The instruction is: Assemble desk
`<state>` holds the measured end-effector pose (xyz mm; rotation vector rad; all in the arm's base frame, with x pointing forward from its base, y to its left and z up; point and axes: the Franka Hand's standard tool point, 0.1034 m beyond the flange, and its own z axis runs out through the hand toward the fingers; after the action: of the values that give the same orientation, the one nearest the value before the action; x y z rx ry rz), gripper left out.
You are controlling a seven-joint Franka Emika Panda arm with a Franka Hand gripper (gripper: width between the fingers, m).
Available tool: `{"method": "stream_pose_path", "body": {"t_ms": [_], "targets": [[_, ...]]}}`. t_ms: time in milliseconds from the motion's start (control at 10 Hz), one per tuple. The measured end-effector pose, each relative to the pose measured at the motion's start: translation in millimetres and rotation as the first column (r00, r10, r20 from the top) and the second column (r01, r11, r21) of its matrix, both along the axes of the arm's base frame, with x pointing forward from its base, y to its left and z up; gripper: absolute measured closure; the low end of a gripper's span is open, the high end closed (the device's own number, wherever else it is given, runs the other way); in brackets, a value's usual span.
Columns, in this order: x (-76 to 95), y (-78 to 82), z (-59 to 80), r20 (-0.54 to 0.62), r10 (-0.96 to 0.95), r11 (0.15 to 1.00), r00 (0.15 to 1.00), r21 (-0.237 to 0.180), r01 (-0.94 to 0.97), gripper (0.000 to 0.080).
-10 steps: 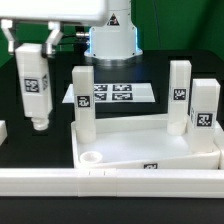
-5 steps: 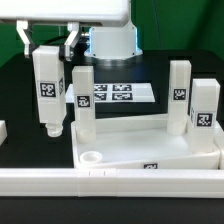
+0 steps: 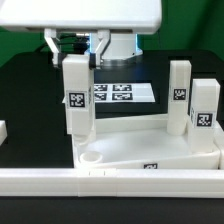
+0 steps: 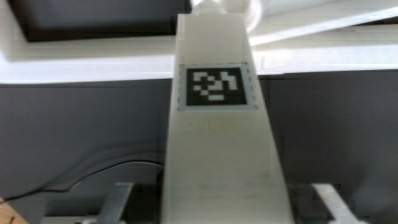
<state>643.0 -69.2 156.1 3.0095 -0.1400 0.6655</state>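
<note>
Nearest, the tabletop [image 3: 150, 150] lies flat on the black desk [image 3: 30, 100], its empty corner socket [image 3: 92, 158] open. Just above and behind it, the hand [image 3: 75, 45] grips a leg [image 3: 75, 100], hanging upright, long axis vertical.

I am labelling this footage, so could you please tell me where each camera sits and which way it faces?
Exterior view: off the arm, low before the table, facing the white plastic tray-like tabletop, the marker board and the robot's base behind; the gripper shows.
Wrist view: on the wrist, looking down the held white block leg between the fingers.
Shared: that tagged leg, and the tabletop below.
</note>
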Motion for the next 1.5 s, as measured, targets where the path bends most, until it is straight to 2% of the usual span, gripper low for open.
{"method": "stream_pose_path", "body": {"t_ms": [400,700,1100,1500], "targets": [[0.2,-0.5,-2.4,0.005,0.01,1.0,1.0,-0.01,-0.01,0.0509],[5.9,14.3,-7.4,0.006,0.025,1.0,1.0,-0.007,-0.025,0.0509],[-0.2,13.0,-17.4,-0.008,0.023,1.0,1.0,-0.011,-0.023,0.0509],[-3.6,10.8,-20.8,-0.007,0.02,1.0,1.0,-0.016,-0.02,0.0509]]}}
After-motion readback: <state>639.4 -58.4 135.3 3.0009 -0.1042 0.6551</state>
